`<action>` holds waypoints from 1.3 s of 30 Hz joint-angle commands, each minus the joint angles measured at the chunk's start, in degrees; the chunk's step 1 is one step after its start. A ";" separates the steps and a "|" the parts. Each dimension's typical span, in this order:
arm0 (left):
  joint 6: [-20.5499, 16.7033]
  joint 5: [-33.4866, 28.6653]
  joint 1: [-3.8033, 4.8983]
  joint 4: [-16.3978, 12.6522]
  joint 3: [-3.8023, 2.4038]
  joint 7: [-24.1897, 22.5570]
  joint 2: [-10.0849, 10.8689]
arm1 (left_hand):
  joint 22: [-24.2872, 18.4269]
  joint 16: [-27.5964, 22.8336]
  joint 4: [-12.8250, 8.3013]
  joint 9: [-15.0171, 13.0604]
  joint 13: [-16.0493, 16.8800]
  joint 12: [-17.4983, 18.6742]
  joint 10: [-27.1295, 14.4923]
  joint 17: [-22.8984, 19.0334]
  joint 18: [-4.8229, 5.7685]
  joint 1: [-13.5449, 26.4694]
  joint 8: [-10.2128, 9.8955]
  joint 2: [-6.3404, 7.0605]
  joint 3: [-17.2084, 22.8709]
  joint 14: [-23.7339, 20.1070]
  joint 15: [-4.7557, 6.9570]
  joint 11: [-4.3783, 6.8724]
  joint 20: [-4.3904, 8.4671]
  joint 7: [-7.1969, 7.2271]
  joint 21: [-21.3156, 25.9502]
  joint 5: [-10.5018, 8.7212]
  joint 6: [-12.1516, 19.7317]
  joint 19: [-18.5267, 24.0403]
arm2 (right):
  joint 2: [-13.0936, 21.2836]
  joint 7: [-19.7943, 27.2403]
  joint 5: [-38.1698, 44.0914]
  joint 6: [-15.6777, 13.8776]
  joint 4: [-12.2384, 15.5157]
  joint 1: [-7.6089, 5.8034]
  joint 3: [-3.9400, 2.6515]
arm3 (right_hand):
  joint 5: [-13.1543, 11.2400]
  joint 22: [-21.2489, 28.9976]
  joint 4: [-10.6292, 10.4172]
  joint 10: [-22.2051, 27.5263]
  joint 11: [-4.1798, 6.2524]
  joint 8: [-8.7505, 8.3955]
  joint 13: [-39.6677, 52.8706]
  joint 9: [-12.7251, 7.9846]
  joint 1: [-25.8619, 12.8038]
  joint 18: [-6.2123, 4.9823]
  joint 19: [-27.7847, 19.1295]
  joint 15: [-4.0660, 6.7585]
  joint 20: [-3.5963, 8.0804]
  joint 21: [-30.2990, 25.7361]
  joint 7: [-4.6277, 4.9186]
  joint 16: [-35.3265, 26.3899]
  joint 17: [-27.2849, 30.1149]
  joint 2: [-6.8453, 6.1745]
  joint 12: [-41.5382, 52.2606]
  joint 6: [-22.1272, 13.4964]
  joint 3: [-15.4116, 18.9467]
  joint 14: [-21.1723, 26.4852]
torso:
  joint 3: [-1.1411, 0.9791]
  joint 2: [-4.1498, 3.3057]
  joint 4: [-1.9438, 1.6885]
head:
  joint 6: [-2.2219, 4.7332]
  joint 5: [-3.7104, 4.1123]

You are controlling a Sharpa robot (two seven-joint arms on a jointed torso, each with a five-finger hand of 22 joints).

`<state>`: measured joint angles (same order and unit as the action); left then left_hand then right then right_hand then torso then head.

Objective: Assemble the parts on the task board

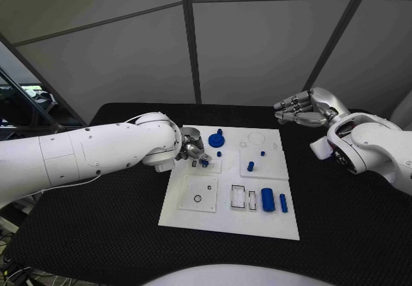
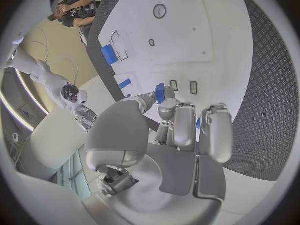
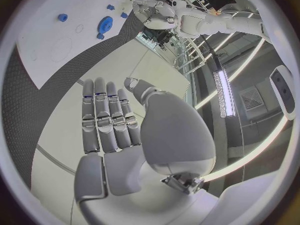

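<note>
Looks early-to-midway: the silver left hand point(image 1: 192, 150) is pinching a small blue plastic peg point(image 2: 160, 92) over the white task board point(image 1: 221, 220), loose blue cylinder point(image 1: 267, 199) waiting, right hand point(image 1: 302, 109) hovering empty, fingers relaxed apart.

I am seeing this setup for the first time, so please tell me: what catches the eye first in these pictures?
First is the white rectangular task board in the middle of the black table, dotted with small blue plastic parts, among them a round blue gear near its far edge. Next is the silver left hand, whose fingers pinch a small blue part over the board's left side. The silver right hand hangs off the board's far right corner, holding nothing.
</note>
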<state>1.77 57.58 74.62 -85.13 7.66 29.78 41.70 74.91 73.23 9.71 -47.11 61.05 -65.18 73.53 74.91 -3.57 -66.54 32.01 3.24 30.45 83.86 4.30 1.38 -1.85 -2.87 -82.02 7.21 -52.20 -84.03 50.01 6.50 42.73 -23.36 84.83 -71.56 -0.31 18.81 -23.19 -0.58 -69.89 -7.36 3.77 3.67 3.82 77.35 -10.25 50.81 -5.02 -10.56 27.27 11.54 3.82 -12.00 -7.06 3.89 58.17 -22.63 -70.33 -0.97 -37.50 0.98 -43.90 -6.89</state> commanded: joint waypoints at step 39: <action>-5.44 10.35 -2.66 -1.21 -0.04 0.47 0.72 | 3.25 0.25 -8.79 -0.64 0.49 -0.64 1.07 2.11 1.02 0.91 0.15 0.41 9.88 2.50 0.53 0.17 0.38 0.31 -0.60 -0.06 0.08 -1.01 | -0.29 0.70 -0.99 2.00 -0.43 -0.10 -0.04 | 0.42 0.33 -0.57 0.56 -0.23 0.25 -0.06 0.08 -0.89 0.00 -0.06 -0.04 -0.47 -0.71 0.14 -0.22 0.28 0.30 0.11 -0.60 0.05 0.50 | 0.04 -0.06 0.18 | -0.43 -0.52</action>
<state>-4.07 67.21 71.90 -86.48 7.65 29.79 42.50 74.91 73.23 8.82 -47.71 61.52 -65.45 74.17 74.91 -3.56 -65.71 31.77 4.07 31.96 84.07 4.50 1.43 -1.85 -2.88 -82.25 6.77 -52.21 -84.03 49.77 6.61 42.12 -22.01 84.41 -71.54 -0.31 19.02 -22.91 -0.88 -69.70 -7.58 3.77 3.69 3.82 77.12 -10.25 50.81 -5.02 -10.55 26.77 11.74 3.81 -11.76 -6.83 3.89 57.96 -22.64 -70.33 -0.90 -37.54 1.07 -44.36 -7.28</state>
